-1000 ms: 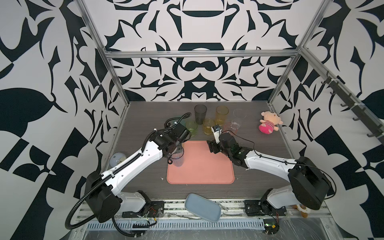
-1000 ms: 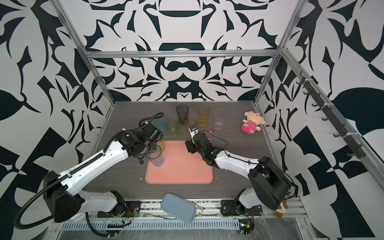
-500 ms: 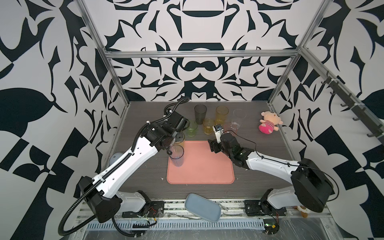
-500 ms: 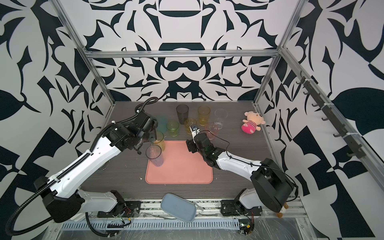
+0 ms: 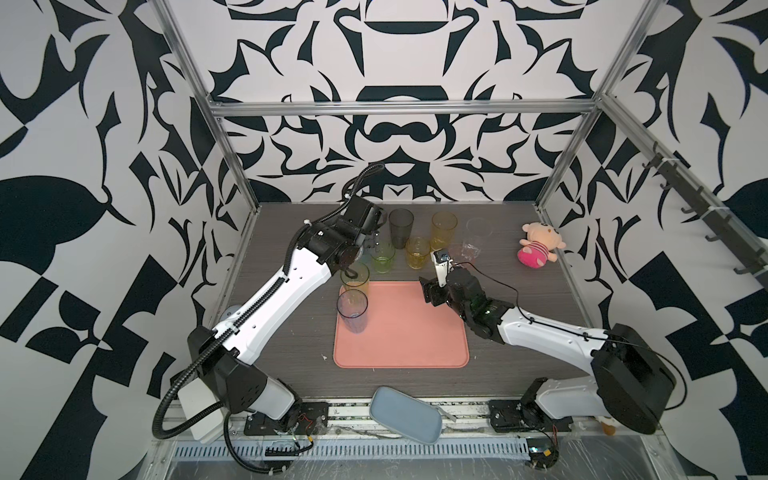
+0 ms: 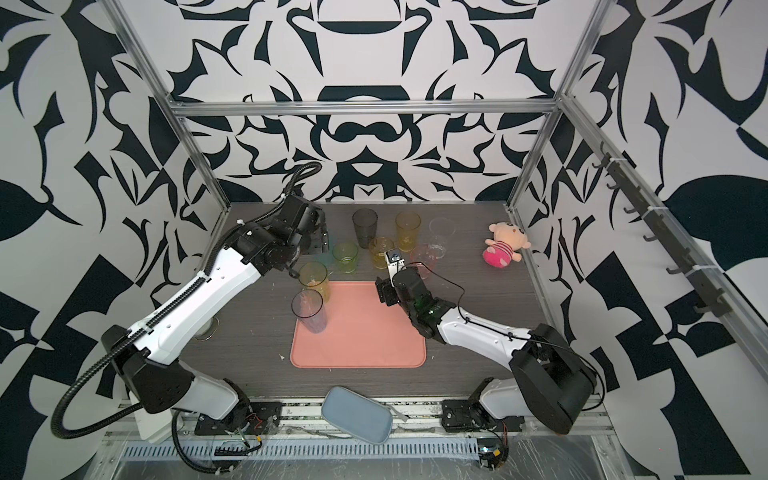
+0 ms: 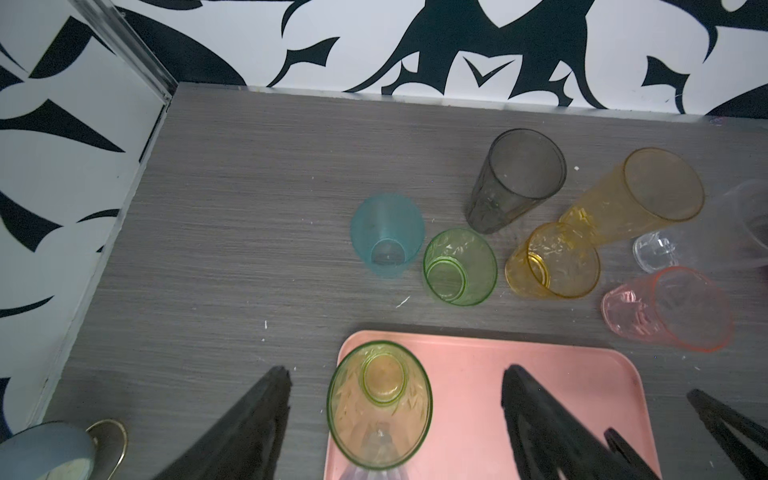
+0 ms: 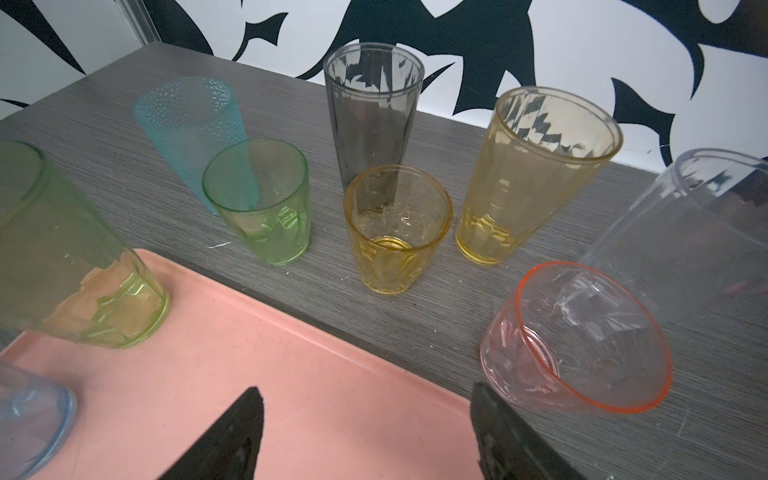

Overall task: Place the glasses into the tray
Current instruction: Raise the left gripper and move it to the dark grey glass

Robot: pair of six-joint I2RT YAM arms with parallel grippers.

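The left hand (image 7: 397, 374) is released, its fingers (image 7: 262, 411) spread wide and gripping nothing. Below it, framed between the fingers in the wrist view and touching neither, the yellow-green tumbler (image 7: 380, 403) stands upright on a corner of the tray (image 7: 478, 361). Behind that hand, toward its arm's base, the blue tumbler (image 5: 352, 309) stands upright on the same side of the tray. Ahead of the left hand, on the worktop (image 7: 249, 208), stand the teal tumbler (image 7: 386, 237), the green tumbler (image 7: 459, 266) and the smoky grey tumbler (image 7: 515, 178).

The right hand (image 8: 368, 392) is likewise released, fingers apart over bare tray. Just beyond one finger the pink tumbler (image 8: 577, 340) sits on the worktop, close by the tray's rim. Farther ahead stand the short amber tumbler (image 8: 397, 228), the tall amber tumbler (image 8: 536, 174) and the clear tumbler (image 8: 685, 232).
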